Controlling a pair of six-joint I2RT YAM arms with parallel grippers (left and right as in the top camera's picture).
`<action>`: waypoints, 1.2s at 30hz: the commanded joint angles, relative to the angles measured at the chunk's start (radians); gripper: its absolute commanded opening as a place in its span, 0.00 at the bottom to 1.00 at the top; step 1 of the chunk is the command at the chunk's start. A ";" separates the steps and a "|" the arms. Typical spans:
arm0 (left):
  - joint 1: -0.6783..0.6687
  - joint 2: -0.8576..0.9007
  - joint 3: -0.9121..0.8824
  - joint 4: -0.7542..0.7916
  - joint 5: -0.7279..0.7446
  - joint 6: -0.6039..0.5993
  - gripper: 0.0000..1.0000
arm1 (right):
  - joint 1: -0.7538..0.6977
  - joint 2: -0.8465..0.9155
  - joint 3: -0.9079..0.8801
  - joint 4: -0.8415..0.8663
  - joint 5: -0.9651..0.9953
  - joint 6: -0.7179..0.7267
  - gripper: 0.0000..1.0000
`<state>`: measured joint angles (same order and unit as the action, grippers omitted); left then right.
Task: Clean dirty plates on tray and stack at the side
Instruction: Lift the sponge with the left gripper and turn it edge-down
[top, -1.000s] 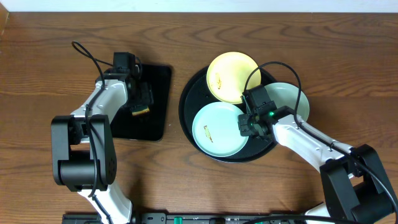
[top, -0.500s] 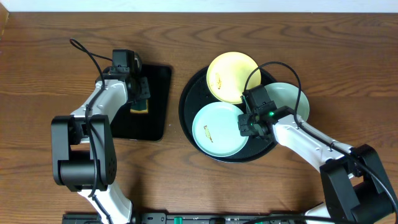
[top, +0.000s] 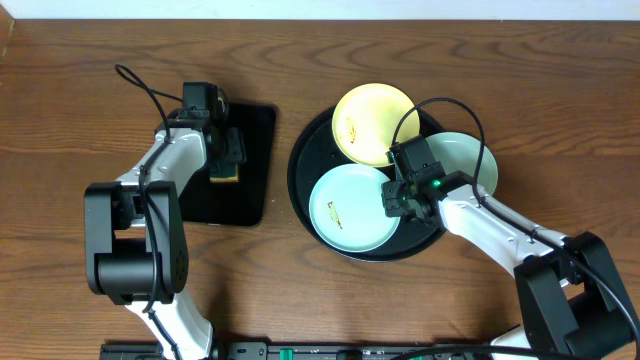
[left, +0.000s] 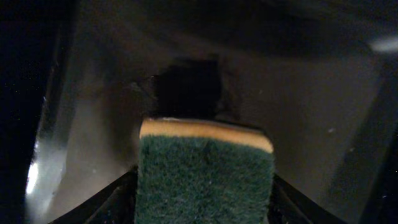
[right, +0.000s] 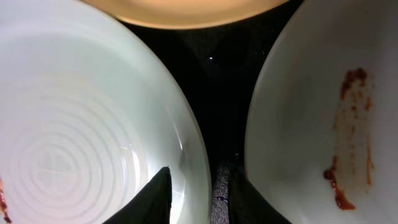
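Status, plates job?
Left gripper straddling sponge, grip unclear. Right gripper open, astride front mint plate rim. Three plates on round tray, none stacked. Nothing blocking.

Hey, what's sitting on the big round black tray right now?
Three plates lie on the round tray: a yellow plate at the back, a front-left mint plate and a right-hand mint plate, all with brownish smears. The right arm hides part of the latter from overhead.

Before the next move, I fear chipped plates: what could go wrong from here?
The right gripper straddles the rim of the near mint plate, close beside the far mint plate and yellow plate: a lift could knock them. The left gripper may not hold the sponge firmly; it could drop.
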<state>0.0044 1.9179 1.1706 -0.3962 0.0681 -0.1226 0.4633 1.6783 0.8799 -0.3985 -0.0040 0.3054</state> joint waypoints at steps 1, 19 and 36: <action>-0.001 0.013 -0.031 -0.005 -0.008 0.006 0.64 | 0.010 0.011 -0.014 0.004 0.007 0.004 0.22; -0.001 0.013 -0.037 0.027 -0.008 0.007 0.56 | 0.010 0.011 -0.016 0.007 0.007 0.004 0.25; -0.001 -0.025 -0.005 0.008 -0.004 0.007 0.41 | 0.010 0.011 -0.043 0.051 -0.001 0.004 0.24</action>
<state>0.0044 1.9179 1.1465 -0.3653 0.0685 -0.1226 0.4633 1.6787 0.8421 -0.3496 -0.0036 0.3061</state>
